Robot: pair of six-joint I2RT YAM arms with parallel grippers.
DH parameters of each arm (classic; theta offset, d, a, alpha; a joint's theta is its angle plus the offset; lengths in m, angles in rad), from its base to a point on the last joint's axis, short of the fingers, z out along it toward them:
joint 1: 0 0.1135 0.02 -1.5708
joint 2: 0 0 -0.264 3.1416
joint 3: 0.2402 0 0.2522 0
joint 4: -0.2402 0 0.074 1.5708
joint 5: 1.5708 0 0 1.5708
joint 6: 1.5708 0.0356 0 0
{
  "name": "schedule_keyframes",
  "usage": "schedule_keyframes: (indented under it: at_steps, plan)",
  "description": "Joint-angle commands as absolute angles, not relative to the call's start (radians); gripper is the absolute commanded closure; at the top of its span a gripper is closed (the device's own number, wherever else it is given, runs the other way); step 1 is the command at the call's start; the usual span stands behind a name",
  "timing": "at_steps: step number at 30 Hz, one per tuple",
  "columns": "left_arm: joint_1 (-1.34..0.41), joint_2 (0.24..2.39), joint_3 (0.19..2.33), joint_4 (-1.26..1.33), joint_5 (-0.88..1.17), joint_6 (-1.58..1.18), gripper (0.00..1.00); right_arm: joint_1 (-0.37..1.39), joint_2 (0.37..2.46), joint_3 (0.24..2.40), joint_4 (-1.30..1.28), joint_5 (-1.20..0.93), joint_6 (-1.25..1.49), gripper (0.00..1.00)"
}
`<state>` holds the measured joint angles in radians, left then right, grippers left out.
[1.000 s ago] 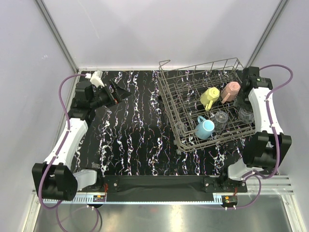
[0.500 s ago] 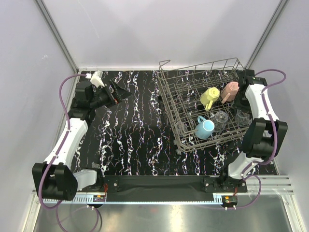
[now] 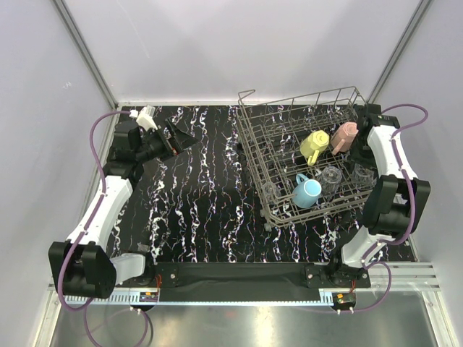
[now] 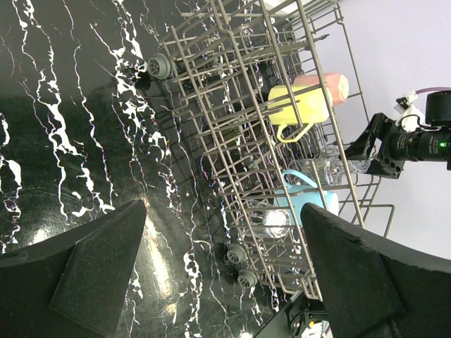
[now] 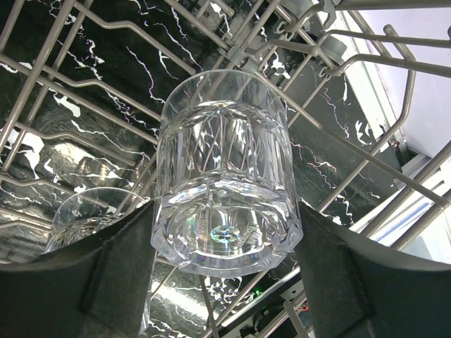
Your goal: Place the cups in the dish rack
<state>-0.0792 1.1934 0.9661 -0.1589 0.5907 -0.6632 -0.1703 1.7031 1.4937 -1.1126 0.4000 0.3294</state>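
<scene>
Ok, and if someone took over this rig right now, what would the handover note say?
Left gripper: jaws open, empty, above the far-left part of the table.
Right gripper: jaws opening to let go of a clear glass, which is base-up inside the dish rack at its right side.
Also in the rack: yellow mug, pink mug, blue mug, second glass.
Done: every cup in view is in the rack.
Left: probably just finish releasing the glass and pull the right arm clear.

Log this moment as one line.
left gripper: open, empty | right gripper: letting go of clear glass inside dish rack | yellow mug, pink mug, blue mug: racked
</scene>
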Motion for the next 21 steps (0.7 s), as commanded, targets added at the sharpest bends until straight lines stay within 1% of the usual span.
schedule_keyframes:
  at_steps: [1,3,4,7,9,14,17,18,21]
  plan:
    - [-0.084,1.193,0.969,-0.103,0.615,-0.669,0.01,-0.178,1.69,1.503,-1.131,0.436,0.325,0.18]
    - [-0.084,1.192,0.968,-0.103,0.614,-0.67,0.01,-0.176,1.681,1.5,-1.131,0.44,0.327,0.11]
    - [-0.086,1.192,0.969,-0.103,0.614,-0.667,0.01,-0.176,1.68,1.499,-1.129,0.443,0.327,0.05]
    - [-0.089,1.192,0.969,-0.104,0.611,-0.667,0.01,-0.178,1.671,1.491,-1.126,0.423,0.327,0.02]
    - [-0.092,1.192,0.971,-0.106,0.611,-0.666,0.01,-0.176,1.654,1.483,-1.124,0.42,0.325,0.0]
    - [-0.095,1.19,0.971,-0.106,0.611,-0.666,0.01,-0.176,1.57,1.467,-1.103,0.391,0.319,0.0]
    - [-0.1,1.187,0.968,-0.103,0.609,-0.666,0.01,-0.176,1.51,1.447,-1.078,0.31,0.311,0.0]
    - [-0.103,1.189,0.969,-0.101,0.611,-0.667,0.01,-0.175,1.494,1.428,-1.066,0.234,0.311,0.0]
    - [-0.112,1.19,0.968,-0.098,0.607,-0.663,0.01,-0.172,1.428,1.395,-1.007,0.097,0.325,0.0]
